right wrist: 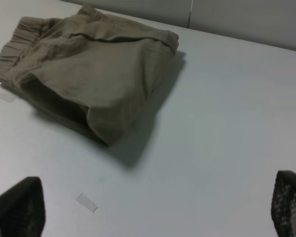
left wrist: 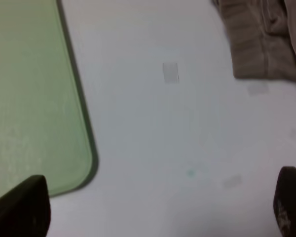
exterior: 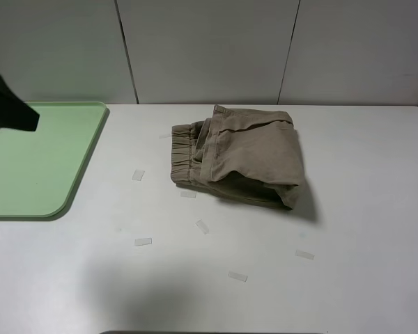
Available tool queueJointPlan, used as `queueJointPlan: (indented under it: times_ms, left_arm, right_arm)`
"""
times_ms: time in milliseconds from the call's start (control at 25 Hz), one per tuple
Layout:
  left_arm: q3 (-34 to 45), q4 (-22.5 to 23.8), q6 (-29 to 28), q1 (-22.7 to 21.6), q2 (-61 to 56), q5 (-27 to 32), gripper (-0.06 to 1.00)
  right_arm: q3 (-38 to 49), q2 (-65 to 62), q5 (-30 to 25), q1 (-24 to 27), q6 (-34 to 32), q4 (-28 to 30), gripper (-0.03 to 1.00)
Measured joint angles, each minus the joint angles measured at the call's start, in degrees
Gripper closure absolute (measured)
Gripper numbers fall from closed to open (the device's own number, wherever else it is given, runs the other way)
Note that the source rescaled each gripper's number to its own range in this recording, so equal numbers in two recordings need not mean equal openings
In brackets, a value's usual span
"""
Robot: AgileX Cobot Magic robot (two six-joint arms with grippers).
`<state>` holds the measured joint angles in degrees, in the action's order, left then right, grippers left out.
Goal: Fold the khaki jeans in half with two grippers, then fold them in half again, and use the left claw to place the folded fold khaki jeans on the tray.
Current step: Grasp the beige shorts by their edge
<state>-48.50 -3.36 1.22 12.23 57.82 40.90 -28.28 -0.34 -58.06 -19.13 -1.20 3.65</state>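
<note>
Showing only cropped fingertips in each wrist view, the left gripper [left wrist: 155, 210] and right gripper [right wrist: 153, 207] stand with jaws wide apart, holding and touching nothing, while the folded khaki jeans [exterior: 237, 156] lie on the table [exterior: 348, 278], apart from the partly cut-off tray [exterior: 42, 160].

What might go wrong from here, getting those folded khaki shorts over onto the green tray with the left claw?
1. The khaki jeans lie in a loose bundle with layers gaping along the near edge. The open left claw may pinch only the top layer, and the fold could fall open.
2. The tray has a raised rim facing the jeans. Cloth carried low could snag there and drag.
</note>
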Motion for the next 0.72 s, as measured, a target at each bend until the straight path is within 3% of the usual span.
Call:
queueJointPlan:
  times_ms: [120,400,520,720]
  left_arm:
    - [-2.12,-10.18,8.70,-4.83,7.80,-2.36,-0.04]
    - [-3.78,-39.70,39.01,-10.70,22.79,-4.69,-0.03]
    - [-5.95,-44.90,44.92,-12.39,29.10,-2.83,-0.02]
    - [-12.03,-47.52,46.57,-13.48,39.91,0.04,-0.02]
  right_arm:
    - [0.00,0.00,0.00,0.00,0.00,0.00,-0.02]
    - [0.00,0.00,-0.06,0.00,0.00,0.00,-0.02]
    - [0.00,0.00,-0.06,0.00,0.00,0.00,-0.02]
    - [0.00,0.00,-0.06,0.00,0.00,0.00,-0.02]
